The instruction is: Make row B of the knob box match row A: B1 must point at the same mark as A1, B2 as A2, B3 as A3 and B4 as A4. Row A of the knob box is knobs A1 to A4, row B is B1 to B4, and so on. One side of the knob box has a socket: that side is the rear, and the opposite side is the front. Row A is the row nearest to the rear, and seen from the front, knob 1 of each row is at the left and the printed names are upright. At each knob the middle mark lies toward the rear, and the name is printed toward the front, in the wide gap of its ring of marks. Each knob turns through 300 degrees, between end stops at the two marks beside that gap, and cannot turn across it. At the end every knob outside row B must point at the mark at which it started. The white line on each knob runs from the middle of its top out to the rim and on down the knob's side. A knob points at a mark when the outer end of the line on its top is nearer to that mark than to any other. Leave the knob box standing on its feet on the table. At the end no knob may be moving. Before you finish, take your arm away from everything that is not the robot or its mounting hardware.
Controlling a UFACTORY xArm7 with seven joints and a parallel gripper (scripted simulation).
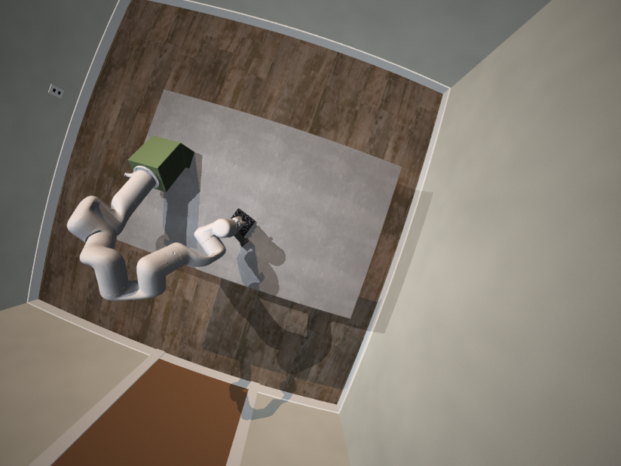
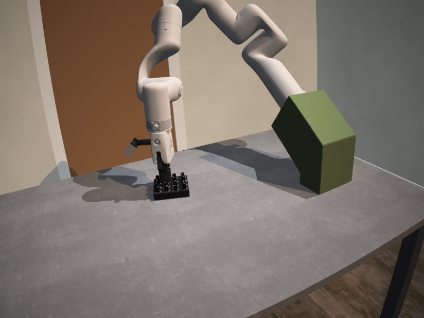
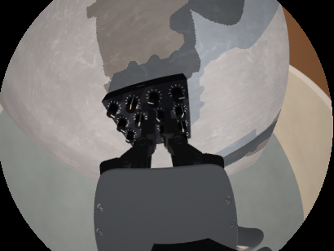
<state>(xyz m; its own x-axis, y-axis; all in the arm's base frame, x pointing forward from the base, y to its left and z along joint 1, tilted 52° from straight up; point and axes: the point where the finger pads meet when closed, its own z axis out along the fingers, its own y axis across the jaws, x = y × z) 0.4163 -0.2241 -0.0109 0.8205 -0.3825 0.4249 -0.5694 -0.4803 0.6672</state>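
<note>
The black knob box (image 1: 247, 229) (image 2: 171, 195) (image 3: 163, 81) stands on the table, its socket side apparently at the top of the wrist view. There row A runs below that side: A1 (image 3: 113, 108), A2 (image 3: 131, 104), A3 (image 3: 153, 99), A4 (image 3: 177, 94). Row B shows B1 (image 3: 121, 123), B2 (image 3: 139, 120) and B4 (image 3: 179, 111). My gripper (image 2: 165, 177) (image 3: 159, 116) points down, its narrow fingers on either side of a knob that looks like B3. The fingers hide most of that knob and several knobs behind it. Exact marks are too small to read surely.
A green block-shaped housing (image 1: 156, 152) (image 2: 337, 164) stands by the arm's base, well to the side of the box. The arm's links arch above the table (image 1: 301, 200) (image 2: 222, 246). Arm shadows fall beside the box.
</note>
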